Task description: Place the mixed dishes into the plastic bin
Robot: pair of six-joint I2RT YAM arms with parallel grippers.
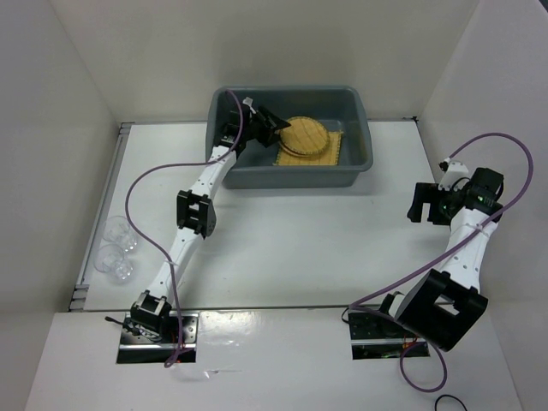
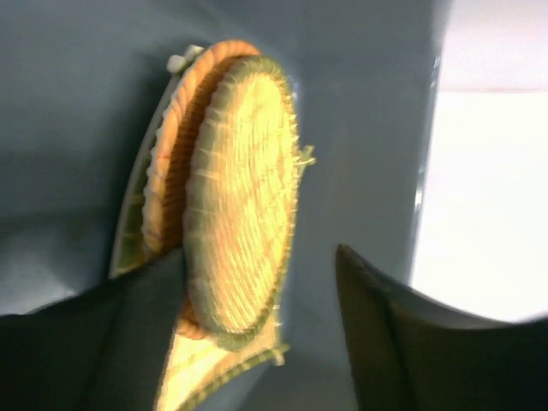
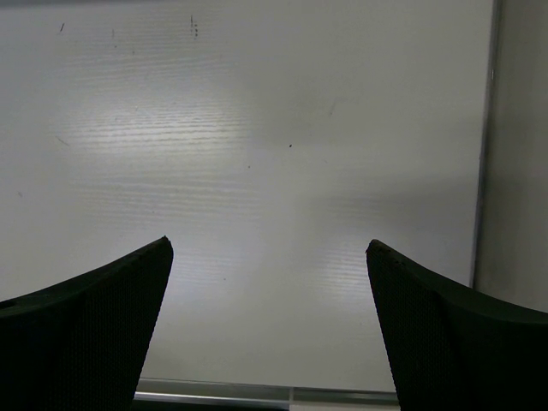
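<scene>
We get the square mat (image 1: 340,151) mostly buried under the round plate (image 1: 306,137), the orange disc (image 2: 171,154) just a rim behind it. Left wrist view is blurry. Clear items (image 1: 116,250) at the table's (image 1: 300,248) left edge: two cups.

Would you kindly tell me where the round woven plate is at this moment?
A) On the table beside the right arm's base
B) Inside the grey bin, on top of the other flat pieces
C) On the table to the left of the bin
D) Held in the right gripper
B: the round woven plate lies inside the plastic bin, stacked over the square mat, with the left gripper open beside it.
</scene>
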